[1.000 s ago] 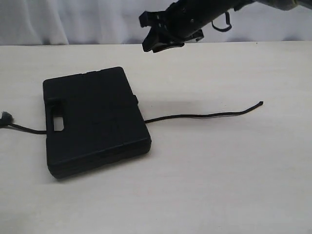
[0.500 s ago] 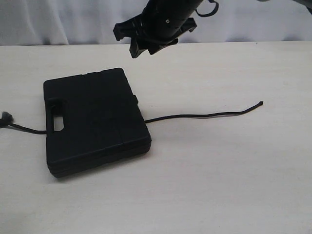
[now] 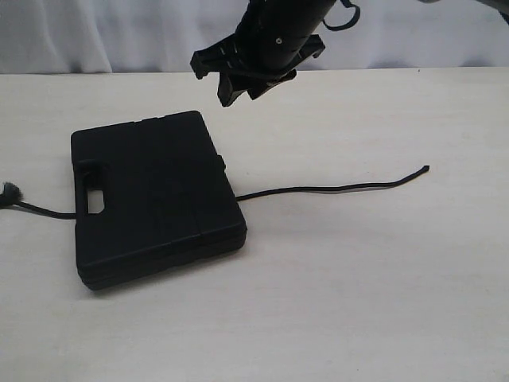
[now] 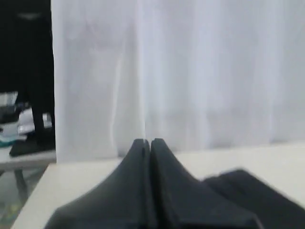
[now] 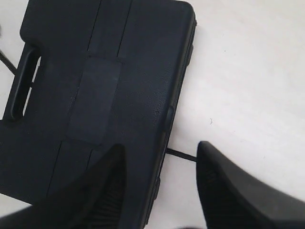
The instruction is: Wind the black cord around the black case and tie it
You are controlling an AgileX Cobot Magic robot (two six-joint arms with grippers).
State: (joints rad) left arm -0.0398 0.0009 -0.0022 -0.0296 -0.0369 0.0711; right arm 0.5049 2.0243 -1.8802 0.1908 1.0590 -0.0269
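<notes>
Case (image 3: 155, 195) of matte black plastic, flat and rectangular, corners rounded, lying lid-up on the pale bench (image 3: 358, 302), left of middle in the exterior view and turned slightly askew. Rectangular handle cut-out at the left edge; shallow ribs running across the lid. Cord (image 3: 334, 189), thin, black and braided, laid flat across the bench: 1 length emerging from under the right edge of the case and trailing rightward to a free tip well apart from it, another leaving the handle side and ending in a frayed tuft at the left border of the frame. Middle stretch hidden beneath the case; lid uncrossed by cord.

Right gripper (image 3: 241, 91) hanging over the bench near the far right corner of the case, clear of it, its 2 black fingers partly open with nothing between them. Left gripper (image 4: 147, 142) out of the exterior view; fingers pressed tip to tip, empty, aimed at a white curtain (image 4: 190, 71).

From the right wrist view only: fine pebbled grain on the lid, a smoother rectangular panel at its centre, a small tab on the edge near where the cord comes out. From the left wrist view only: a bench edge and a blurred dark mass (image 4: 243, 191), too soft to name.
</notes>
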